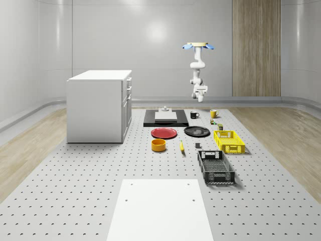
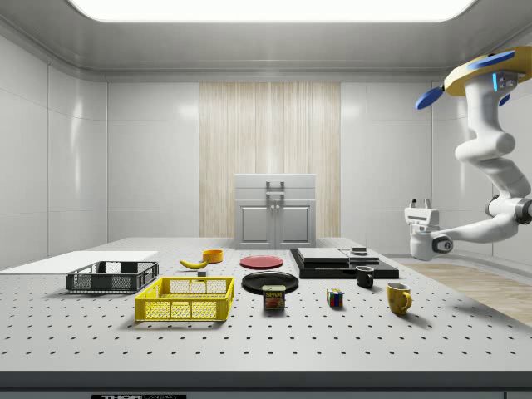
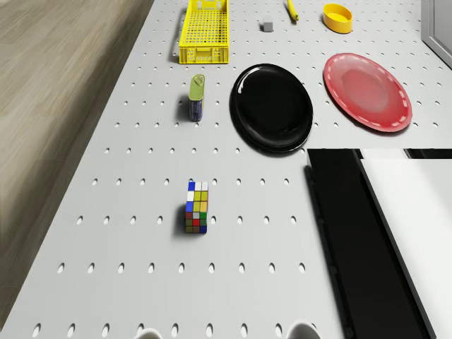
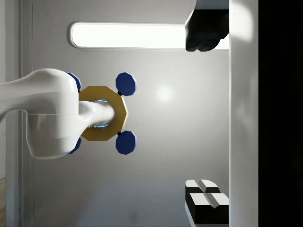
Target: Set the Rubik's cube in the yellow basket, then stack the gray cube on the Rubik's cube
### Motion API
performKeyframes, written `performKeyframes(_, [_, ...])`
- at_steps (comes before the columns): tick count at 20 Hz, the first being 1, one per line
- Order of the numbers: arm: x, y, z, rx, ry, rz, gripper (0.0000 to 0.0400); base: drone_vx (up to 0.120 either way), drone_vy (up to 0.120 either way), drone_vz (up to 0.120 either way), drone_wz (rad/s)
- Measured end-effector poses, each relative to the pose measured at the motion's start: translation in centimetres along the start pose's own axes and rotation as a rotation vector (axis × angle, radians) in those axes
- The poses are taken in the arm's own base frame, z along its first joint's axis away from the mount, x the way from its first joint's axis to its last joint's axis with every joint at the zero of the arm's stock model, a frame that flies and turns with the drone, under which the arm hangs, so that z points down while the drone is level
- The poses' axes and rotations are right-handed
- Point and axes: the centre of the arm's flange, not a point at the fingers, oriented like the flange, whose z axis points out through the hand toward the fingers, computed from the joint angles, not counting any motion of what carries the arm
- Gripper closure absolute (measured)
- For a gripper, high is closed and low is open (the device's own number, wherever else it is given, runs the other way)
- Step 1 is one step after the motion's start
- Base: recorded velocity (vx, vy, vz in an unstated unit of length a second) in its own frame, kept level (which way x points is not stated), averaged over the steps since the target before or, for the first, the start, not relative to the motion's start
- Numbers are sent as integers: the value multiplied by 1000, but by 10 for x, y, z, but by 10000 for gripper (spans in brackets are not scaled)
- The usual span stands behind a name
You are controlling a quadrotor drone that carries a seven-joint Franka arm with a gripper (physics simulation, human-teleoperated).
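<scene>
The Rubik's cube [image 3: 196,207] stands on the perforated table, seen also as the Rubik's cube [image 2: 335,298] between a can and two mugs. The yellow basket [image 1: 232,149] [image 3: 203,54] sits further along the table with nothing in it. A small gray cube [image 3: 268,26] [image 1: 197,145] rests on the table beside the basket. The drone [image 1: 199,46] hovers high over the table's far end, above the mugs. My gripper [image 2: 420,202] [image 4: 187,118] hangs well above the Rubik's cube, turned upward toward the drone, open and holding nothing.
Near the Rubik's cube are a can [image 3: 198,97], a black plate [image 3: 272,107], a red plate [image 3: 367,92], a black mug [image 2: 365,277] and a yellow mug [image 2: 398,298]. A black slab [image 1: 165,120] carries a white block. A black basket [image 1: 215,173] and white cabinet [image 1: 98,108] stand further off.
</scene>
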Motion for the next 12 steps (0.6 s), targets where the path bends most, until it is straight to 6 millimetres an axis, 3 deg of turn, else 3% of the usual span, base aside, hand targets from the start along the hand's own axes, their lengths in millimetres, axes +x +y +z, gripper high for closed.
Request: performKeyframes(12, [-1, 0, 0, 4, 9, 0, 0, 120, 120, 0, 0])
